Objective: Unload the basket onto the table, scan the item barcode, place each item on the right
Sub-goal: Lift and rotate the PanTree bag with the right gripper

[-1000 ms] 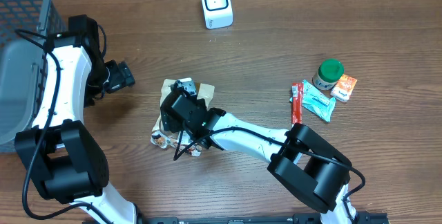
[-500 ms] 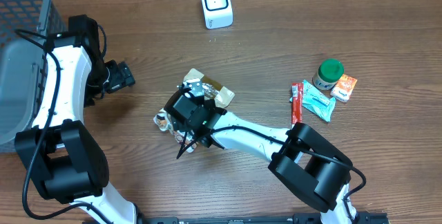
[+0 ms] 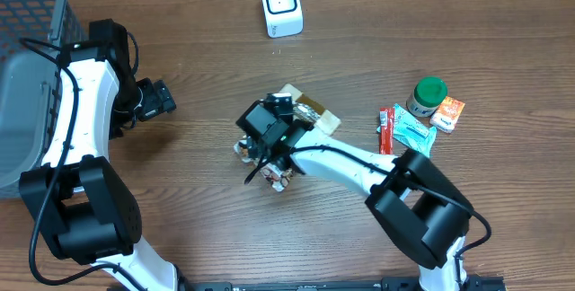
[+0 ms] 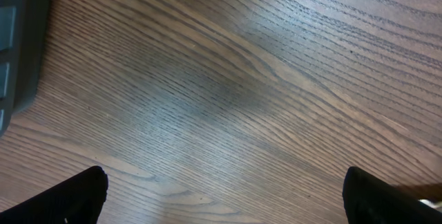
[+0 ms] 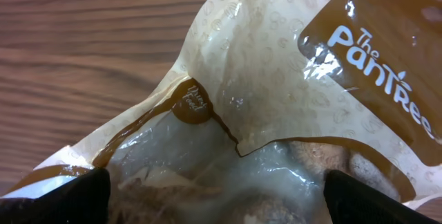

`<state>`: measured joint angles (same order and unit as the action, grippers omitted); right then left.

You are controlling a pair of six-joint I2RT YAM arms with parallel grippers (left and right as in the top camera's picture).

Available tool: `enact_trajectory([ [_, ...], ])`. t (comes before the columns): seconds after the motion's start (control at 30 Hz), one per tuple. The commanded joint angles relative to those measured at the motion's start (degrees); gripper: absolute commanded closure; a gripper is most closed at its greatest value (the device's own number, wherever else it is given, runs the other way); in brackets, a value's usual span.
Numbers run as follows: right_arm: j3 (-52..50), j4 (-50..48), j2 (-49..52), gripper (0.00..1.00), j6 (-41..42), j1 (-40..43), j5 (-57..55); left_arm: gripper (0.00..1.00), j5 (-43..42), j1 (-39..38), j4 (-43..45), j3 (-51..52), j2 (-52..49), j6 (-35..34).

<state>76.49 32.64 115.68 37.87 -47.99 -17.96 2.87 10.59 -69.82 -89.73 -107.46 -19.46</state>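
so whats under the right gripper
A tan snack bag labelled The Pantree, between the fingers of the right gripper, with wooden table beyond. Its underside is hidden; from overhead the gripper covers its middle.

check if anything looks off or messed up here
Only the snack bag stands out: it sits crumpled and skewed under the right hand, bulging between its spread fingers. Nothing looks spilled or torn.

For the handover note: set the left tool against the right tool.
The left tool has only bare table between its fingers; the right tool has the snack bag filling that gap. The left tool sits near the grey basket; the right tool is mid-table. Shared: fingers wide apart. Whether the right tool grips the bag is unclear.
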Motion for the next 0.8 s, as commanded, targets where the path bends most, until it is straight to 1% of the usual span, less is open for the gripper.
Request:
enact_trajectory([
  [0.0,-0.26,0.87,-3.93,0.0,1.57,2.47,3.37,0.0,0.5,-0.22,0.02,-0.74,1.07,0.2],
  [0.17,-0.24,0.52,-7.74,0.0,1.51,4.42,9.11,0.0,0.5,-0.22,0.02,-0.74,1.07,0.2],
  [0.37,-0.24,1.01,-11.26,0.0,1.14,4.98,9.29,0.0,0.5,-0.22,0.02,-0.74,1.07,0.2],
  [0.77,-0.26,5.18,-11.43,0.0,1.16,4.98,10.4,0.0,0.5,-0.22,0.02,-0.74,1.07,0.2],
])
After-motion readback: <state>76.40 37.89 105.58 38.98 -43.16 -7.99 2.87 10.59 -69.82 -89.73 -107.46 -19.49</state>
